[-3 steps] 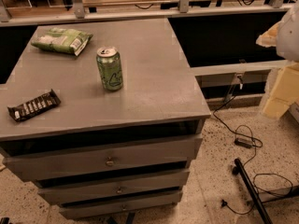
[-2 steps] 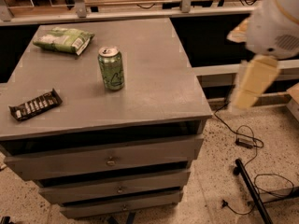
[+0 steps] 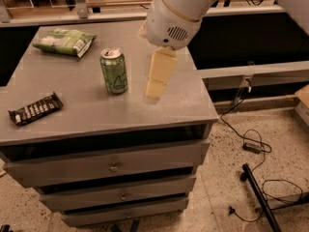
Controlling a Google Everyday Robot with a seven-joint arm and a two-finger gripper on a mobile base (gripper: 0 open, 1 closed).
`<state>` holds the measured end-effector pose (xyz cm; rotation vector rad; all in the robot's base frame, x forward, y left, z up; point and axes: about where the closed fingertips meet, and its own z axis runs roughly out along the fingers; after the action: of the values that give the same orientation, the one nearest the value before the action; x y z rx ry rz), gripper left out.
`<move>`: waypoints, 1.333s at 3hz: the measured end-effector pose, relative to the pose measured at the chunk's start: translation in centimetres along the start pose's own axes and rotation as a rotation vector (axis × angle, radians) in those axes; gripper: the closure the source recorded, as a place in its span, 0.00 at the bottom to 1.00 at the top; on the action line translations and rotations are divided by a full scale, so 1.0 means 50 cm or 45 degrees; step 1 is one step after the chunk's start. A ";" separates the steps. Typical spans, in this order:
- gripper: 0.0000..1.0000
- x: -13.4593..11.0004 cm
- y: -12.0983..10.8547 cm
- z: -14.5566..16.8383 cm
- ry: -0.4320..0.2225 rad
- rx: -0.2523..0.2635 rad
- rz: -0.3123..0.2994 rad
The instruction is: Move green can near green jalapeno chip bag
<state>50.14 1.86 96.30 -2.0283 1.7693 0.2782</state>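
Near left edge of the grey counter (image 3: 193, 108): dark ribbed chocolate-bar wrapper (image 3: 35, 108), lying flat and angled. Far left: green jalapeno chip bag (image 3: 65, 41), flat, white label patch toward its right end. Toward the middle: green can (image 3: 114, 70), standing upright, silver top showing, well apart from the bag and nearer. Just right of the can, not touching it: gripper (image 3: 155, 91), cream-coloured, hanging tip-down from a white arm (image 3: 178, 13) over the counter; spread wide open. Below: drawers (image 3: 113, 167). On the floor at right: black cables (image 3: 251, 146)
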 end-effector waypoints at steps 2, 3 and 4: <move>0.00 -0.028 -0.067 0.038 -0.298 0.067 -0.049; 0.00 -0.040 -0.158 0.094 -0.539 0.106 -0.031; 0.00 -0.070 -0.200 0.148 -0.705 0.057 -0.015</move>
<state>60.29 9.18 93.09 -1.7090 1.3988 0.7112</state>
